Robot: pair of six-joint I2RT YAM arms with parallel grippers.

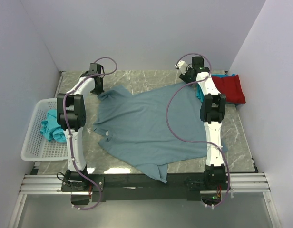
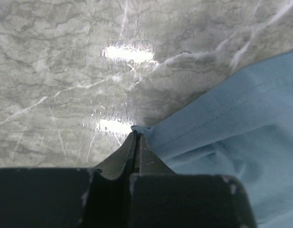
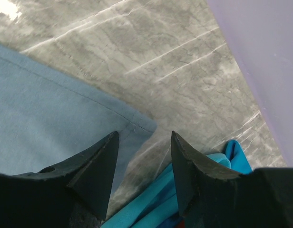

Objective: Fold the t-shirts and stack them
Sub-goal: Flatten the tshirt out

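The large blue-grey t-shirt (image 1: 146, 128) lies spread over the middle of the marble table. My left gripper (image 1: 97, 88) is at its far left corner; in the left wrist view my left gripper (image 2: 137, 136) is shut, with the shirt's hem corner (image 2: 145, 130) pinched at the tips. My right gripper (image 1: 186, 76) is at the far right corner; in the right wrist view my right gripper (image 3: 144, 136) is open and empty just above the shirt's corner (image 3: 137, 124). A red t-shirt (image 1: 230, 88) lies folded at the back right on a teal one (image 1: 199, 91), whose folds show in the right wrist view (image 3: 151, 209).
A white basket (image 1: 33, 137) at the left table edge holds a crumpled teal t-shirt (image 1: 51, 126). Lilac walls close the back and both sides. Bare marble (image 2: 65, 71) shows beyond the left gripper. A shirt sleeve (image 1: 158, 173) hangs over the near table edge.
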